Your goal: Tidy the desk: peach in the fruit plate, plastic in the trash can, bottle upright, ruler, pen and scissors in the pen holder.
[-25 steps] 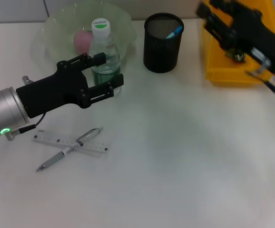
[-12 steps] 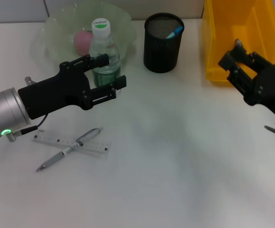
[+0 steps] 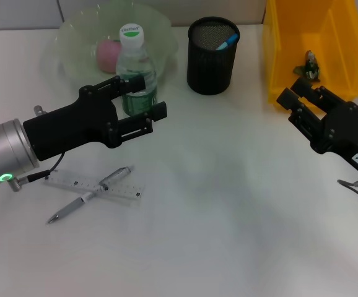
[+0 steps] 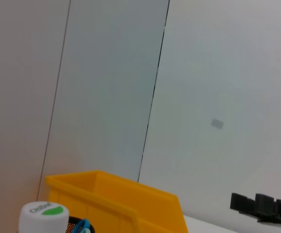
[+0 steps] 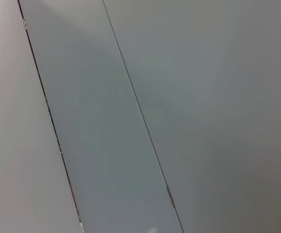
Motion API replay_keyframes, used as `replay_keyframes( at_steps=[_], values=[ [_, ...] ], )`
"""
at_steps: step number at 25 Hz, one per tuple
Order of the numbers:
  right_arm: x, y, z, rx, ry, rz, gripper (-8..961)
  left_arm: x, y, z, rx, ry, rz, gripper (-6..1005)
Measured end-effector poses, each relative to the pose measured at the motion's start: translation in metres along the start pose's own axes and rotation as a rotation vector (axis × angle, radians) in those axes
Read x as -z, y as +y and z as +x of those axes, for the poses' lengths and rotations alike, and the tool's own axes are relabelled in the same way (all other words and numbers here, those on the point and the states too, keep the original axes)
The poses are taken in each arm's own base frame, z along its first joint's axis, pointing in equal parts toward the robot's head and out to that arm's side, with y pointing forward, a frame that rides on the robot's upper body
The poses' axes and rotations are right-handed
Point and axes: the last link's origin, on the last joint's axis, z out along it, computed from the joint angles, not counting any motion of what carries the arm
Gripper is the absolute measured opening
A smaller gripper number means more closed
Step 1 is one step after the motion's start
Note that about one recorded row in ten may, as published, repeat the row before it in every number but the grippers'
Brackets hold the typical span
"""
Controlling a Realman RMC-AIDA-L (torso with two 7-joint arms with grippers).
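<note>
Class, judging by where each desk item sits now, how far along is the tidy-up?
Done: peach in the fruit plate, plastic scrap in the yellow bin, bottle upright. In hand: nothing; the left hand is open beside the bottle, the right hand by the bin. Left: ruler and pen lie crossed on the desk.

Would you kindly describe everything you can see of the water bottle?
The bottle is clear plastic with a white screw cap printed with green, and a green label round its lower body. It stands upright on the white table, just in front of the translucent fruit plate. The left gripper has its fingers open in front of the bottle; contact cannot be judged.
</note>
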Motion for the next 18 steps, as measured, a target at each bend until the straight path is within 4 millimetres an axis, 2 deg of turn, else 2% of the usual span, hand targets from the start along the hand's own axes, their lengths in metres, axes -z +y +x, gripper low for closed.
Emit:
replay_keyframes(
  at_steps=[18],
  values=[
    [0.0035, 0.0035, 0.0073, -0.033, 0.015, 0.013, 429, 0.0015, 0.0007, -0.0012, 0.042, -0.008, -0.002, 739]
  ],
)
